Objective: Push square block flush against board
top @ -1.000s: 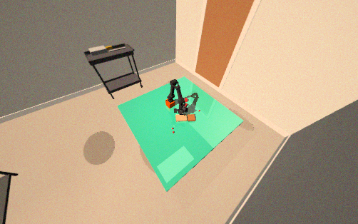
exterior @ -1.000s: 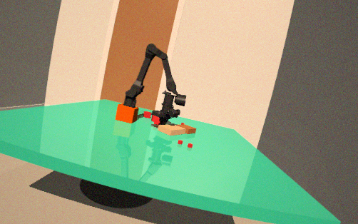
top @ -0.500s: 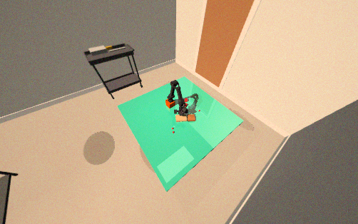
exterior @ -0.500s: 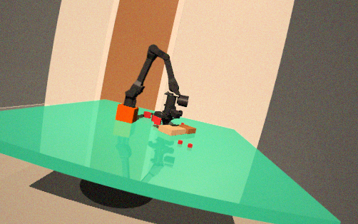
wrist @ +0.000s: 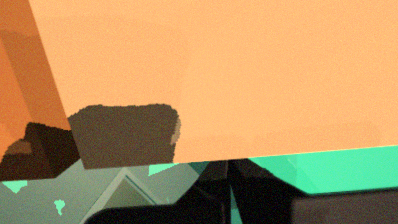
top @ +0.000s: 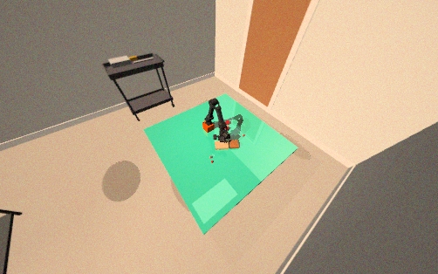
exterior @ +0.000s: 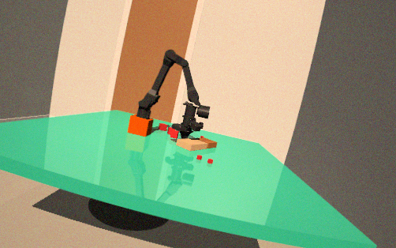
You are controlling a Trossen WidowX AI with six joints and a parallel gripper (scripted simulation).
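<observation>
Green glossy table top point(exterior: 254, 186) carries everything. Pale square block point(exterior: 191, 144) sits flat on it directly under the closed, empty gripper point(exterior: 185, 136). Darker board point(exterior: 210, 143) also flat, flush against one side of the block. Two small red cubes point(exterior: 204, 159) lie near, just forward of the gripper. Orange arm base point(exterior: 140, 125) stands on the surface behind it.
</observation>
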